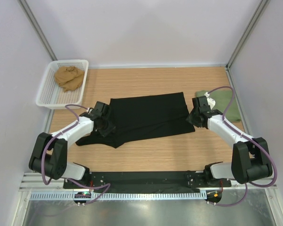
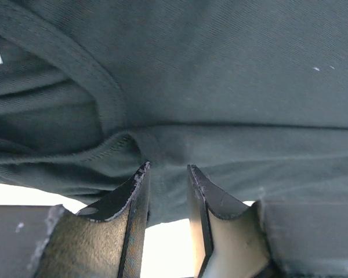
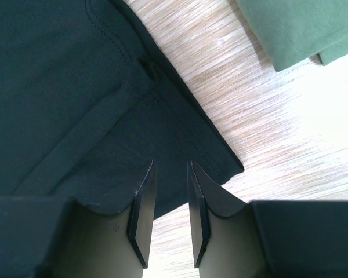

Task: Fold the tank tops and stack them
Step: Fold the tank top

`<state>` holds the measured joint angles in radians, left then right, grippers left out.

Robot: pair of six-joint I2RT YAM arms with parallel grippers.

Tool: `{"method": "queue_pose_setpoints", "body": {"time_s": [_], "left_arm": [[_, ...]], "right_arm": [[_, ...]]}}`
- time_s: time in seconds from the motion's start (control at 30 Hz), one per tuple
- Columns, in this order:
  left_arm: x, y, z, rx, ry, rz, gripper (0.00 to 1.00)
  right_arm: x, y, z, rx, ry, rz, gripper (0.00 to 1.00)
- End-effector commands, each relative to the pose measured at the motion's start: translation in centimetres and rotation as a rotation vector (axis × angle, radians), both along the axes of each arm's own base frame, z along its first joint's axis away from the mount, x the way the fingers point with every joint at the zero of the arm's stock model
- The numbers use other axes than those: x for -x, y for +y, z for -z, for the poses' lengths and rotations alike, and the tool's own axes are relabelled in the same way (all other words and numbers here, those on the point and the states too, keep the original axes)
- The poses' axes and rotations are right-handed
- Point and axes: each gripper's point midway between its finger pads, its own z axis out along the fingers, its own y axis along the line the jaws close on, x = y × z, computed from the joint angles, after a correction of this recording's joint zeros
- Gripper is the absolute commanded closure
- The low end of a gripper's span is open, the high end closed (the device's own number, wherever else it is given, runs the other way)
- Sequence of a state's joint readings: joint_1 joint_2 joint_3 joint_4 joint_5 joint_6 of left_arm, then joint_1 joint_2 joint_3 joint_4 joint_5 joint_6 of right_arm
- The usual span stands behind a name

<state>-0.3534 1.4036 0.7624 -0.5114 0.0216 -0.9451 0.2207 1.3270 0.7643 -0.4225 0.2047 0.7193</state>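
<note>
The black tank top (image 1: 148,115) lies spread across the middle of the wooden table, with its left end bunched. My left gripper (image 1: 107,126) sits at that bunched end. In the left wrist view its jaws (image 2: 167,168) stand a little apart, and the cloth (image 2: 220,87) with its trimmed edge runs across their tips. My right gripper (image 1: 193,120) is at the right end. There its jaws (image 3: 171,165) stand narrowly open over the hem corner of the black top (image 3: 64,87), which lies flat. The olive green tank top (image 1: 226,104) (image 3: 296,29) lies folded at the right.
A white mesh basket (image 1: 47,89) stands at the back left with a crumpled tan cloth (image 1: 68,77) in it. Pale walls with metal corner posts close in the table at the back and sides. Both arm bases sit on the black rail at the near edge.
</note>
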Motion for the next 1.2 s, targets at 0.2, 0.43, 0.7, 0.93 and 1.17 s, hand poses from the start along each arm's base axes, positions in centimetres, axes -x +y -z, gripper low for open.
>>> {"method": "queue_pose_setpoints", "body": {"time_s": [0.2, 0.43, 0.7, 0.93, 1.17], "left_arm": [[-0.9, 1.9, 0.3, -0.11, -0.042, -0.03, 0.65], [-1.0, 0.6, 1.3, -0.06, -0.018, 0.013, 0.92], [-1.8, 0.9, -0.8, -0.085, -0.06, 0.022, 1.0], [-2.5, 0.8, -3.0, -0.072, -0.091, 0.032, 1.0], [-3.4, 2.3, -3.1, -0.093, -0.087, 0.003, 1.0]], "right_arm": [[-0.7, 0.2, -0.4, 0.0, -0.034, -0.011, 0.66], [-0.7, 0.3, -0.3, -0.006, -0.032, -0.014, 0.66], [-0.7, 0.0, -0.5, 0.012, -0.032, -0.01, 0.66], [-0.7, -0.1, -0.3, 0.019, -0.027, -0.009, 0.66], [-0.7, -0.3, -0.4, 0.023, -0.029, -0.008, 0.66]]}}
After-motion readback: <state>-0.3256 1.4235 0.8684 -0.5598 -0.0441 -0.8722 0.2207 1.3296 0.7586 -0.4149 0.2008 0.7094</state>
